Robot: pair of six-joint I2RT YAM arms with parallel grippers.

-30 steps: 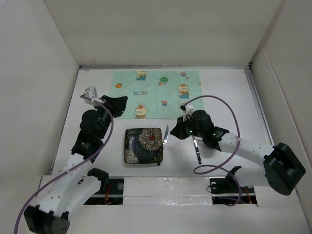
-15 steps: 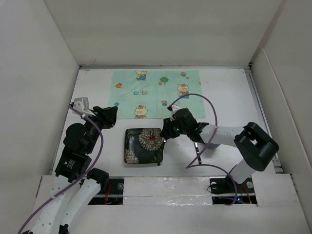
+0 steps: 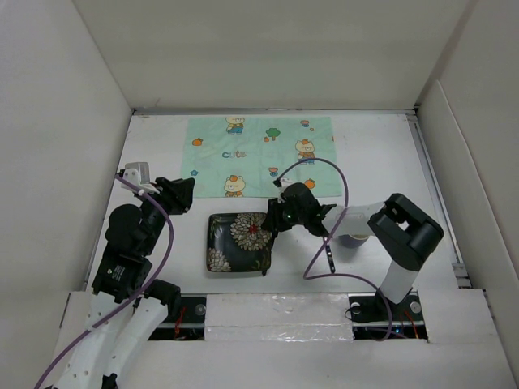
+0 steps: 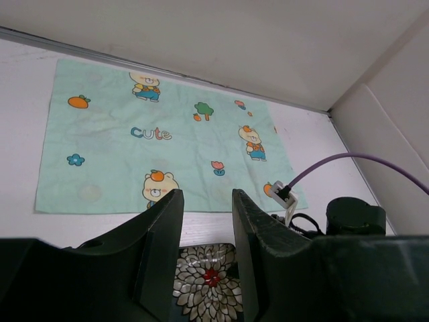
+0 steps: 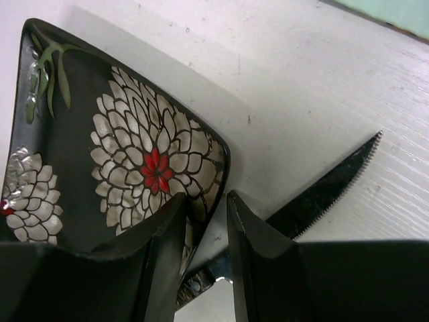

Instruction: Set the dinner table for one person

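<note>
The big white dinner table (image 3: 381, 154) lies under both grippers. The green mat (image 4: 161, 134) lies flat, out past the left gripper (image 4: 206, 198), whose fingers are partly apart and hold nothing. The black flower plate (image 5: 100, 154) sits under the right gripper (image 5: 203, 200), with its edge in the gap between the slightly parted fingers. The knife (image 5: 328, 191) lies just to their right.

My right gripper (image 3: 275, 220) hangs over the right edge of the black flowered plate (image 3: 235, 243). The plate lies on the white dinner table (image 3: 381, 154), just on the near side of the mint-green mat (image 3: 259, 154). My left gripper (image 3: 186, 190) hovers by the mat's near left corner. A slim dark utensil (image 3: 328, 258) lies right of the plate.
</note>
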